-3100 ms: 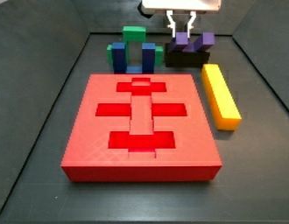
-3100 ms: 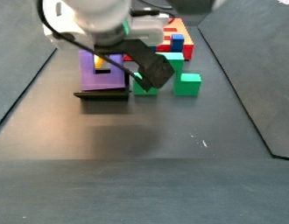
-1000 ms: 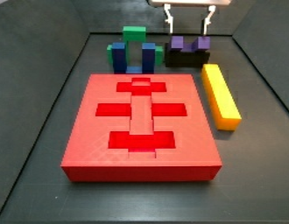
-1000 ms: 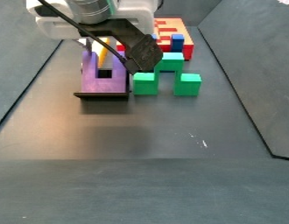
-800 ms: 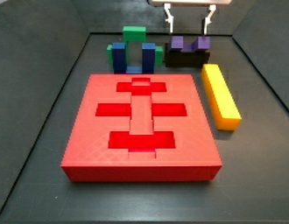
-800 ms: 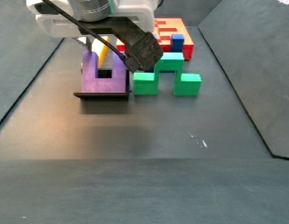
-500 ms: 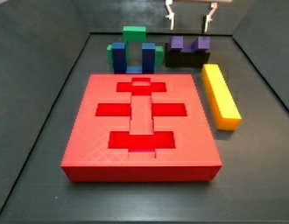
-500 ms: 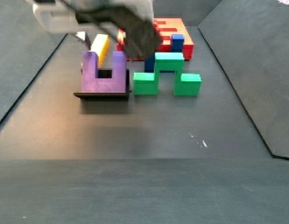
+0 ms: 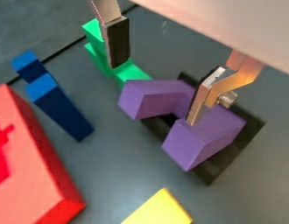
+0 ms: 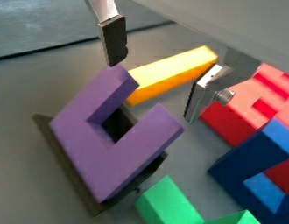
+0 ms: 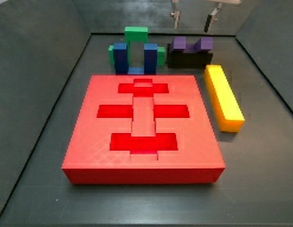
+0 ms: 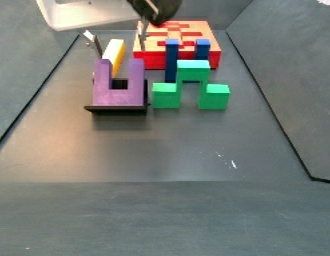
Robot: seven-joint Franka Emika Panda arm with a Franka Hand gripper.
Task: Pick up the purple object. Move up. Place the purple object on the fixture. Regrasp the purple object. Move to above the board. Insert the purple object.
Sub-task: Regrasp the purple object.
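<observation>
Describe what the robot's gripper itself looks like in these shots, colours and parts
The gripper, above the purple object, has two flat silver plate fingers faced with dark rectangular pads. A small shiny screw shows on one plate. Its body overhead is pale, whitish casing.

Even, fairly bright overhead light is seen in all views, with soft shadows and a dull sheen on the dark floor. The gripper, empty and parted high above the fixture, is cut off by the frame. Wrist views are slightly soft.
</observation>
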